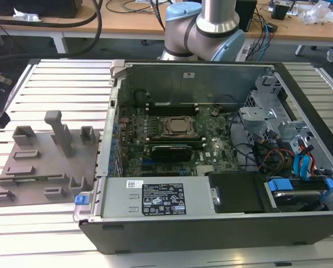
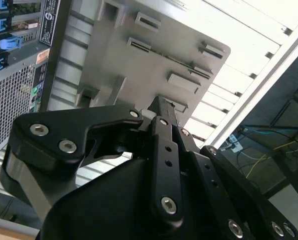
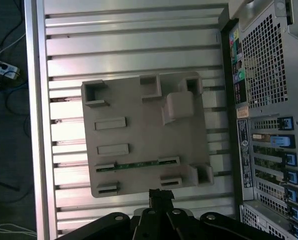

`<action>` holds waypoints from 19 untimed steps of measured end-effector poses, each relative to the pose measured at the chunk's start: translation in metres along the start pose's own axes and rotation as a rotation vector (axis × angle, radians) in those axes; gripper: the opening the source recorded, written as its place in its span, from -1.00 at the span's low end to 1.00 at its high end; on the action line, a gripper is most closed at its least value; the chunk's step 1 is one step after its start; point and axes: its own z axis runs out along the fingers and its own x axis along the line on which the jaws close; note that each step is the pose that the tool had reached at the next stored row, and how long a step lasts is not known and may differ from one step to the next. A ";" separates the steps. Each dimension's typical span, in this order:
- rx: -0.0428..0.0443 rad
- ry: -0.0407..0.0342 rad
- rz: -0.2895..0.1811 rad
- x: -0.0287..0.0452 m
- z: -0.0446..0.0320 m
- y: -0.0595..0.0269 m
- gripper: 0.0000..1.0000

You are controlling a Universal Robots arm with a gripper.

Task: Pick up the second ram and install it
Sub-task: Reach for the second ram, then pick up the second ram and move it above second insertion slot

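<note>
I look across a ribbed silver aluminium bench. At the exterior view's left, flat on its slats, lies a grey plastic holder tray with raised blocks and narrow slots. Just beside it, across the middle and right of the frame, stands an open dark metal computer case. Along the case's near wall sits a silver power supply box. At its centre I see a metal-framed processor socket, and at lower right red and blue cables. A wooden desk runs across the top.

On the bench, the holder tray sits just beside the open computer case, on the exterior view's left of it, with the second ram resting in the tray between two of its blocks and the motherboard inside the case.
</note>
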 end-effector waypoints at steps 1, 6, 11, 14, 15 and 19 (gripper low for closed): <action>-0.0001 0.0000 0.000 0.0000 0.0000 0.0000 -0.80; -0.0029 0.0052 -0.114 0.0000 0.0000 0.0000 -0.80; -0.0071 0.0133 -0.291 0.0000 0.0000 0.0000 -0.80; -0.0082 0.0155 -0.338 0.0000 0.0000 0.0000 -0.80; -0.0086 0.0164 -0.357 0.0000 0.0000 0.0000 -0.80; -0.0108 0.0207 -0.451 0.0000 0.0000 0.0000 -0.80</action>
